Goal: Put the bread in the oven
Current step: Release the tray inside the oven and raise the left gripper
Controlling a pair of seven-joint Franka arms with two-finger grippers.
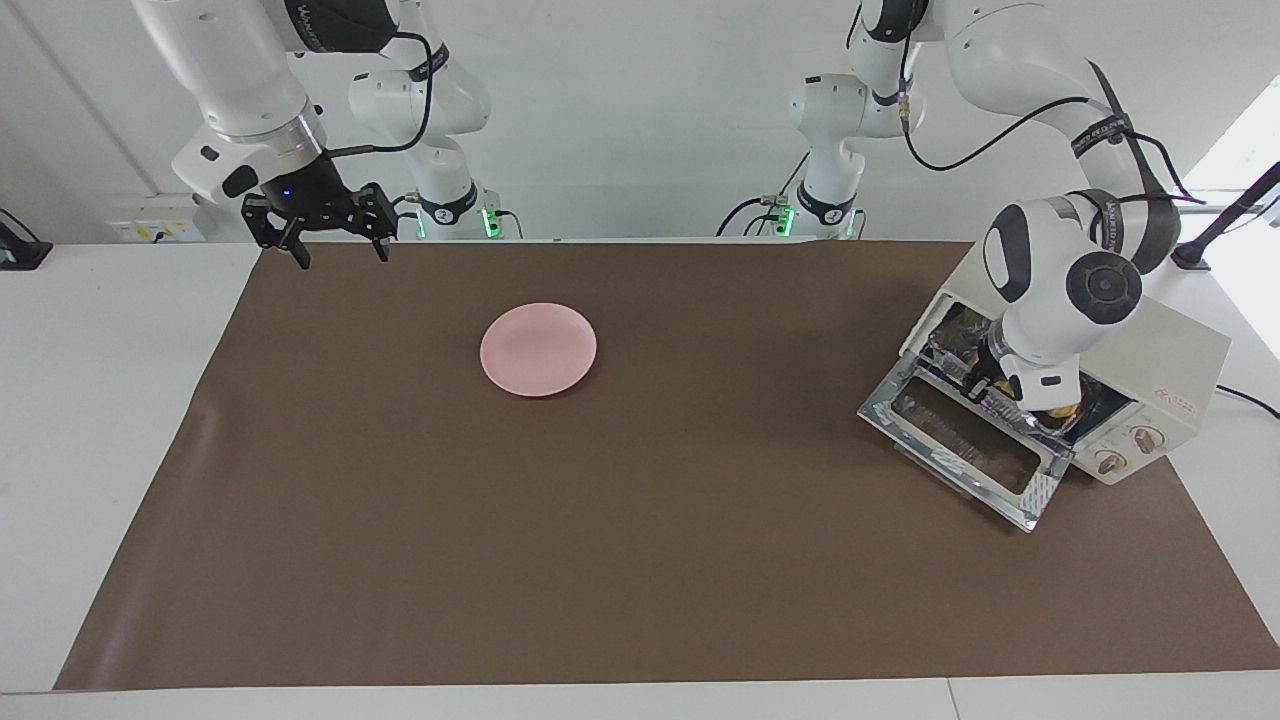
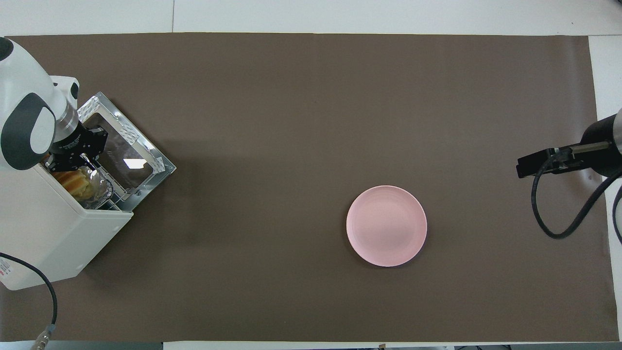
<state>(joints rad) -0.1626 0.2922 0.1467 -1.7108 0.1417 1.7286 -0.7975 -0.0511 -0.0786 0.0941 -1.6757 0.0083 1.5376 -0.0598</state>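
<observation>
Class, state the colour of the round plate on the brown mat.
Pale pink; the plate shows best in the overhead view.

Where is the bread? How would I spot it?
Find the big cream oven at the left arm's end of the table, its door open. Inside sits a shiny foil tray; the bread in it is golden and ridged.

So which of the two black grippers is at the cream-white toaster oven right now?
The left gripper, at the oven's open mouth by the foil tray; the right gripper hangs above the mat's edge.
</observation>
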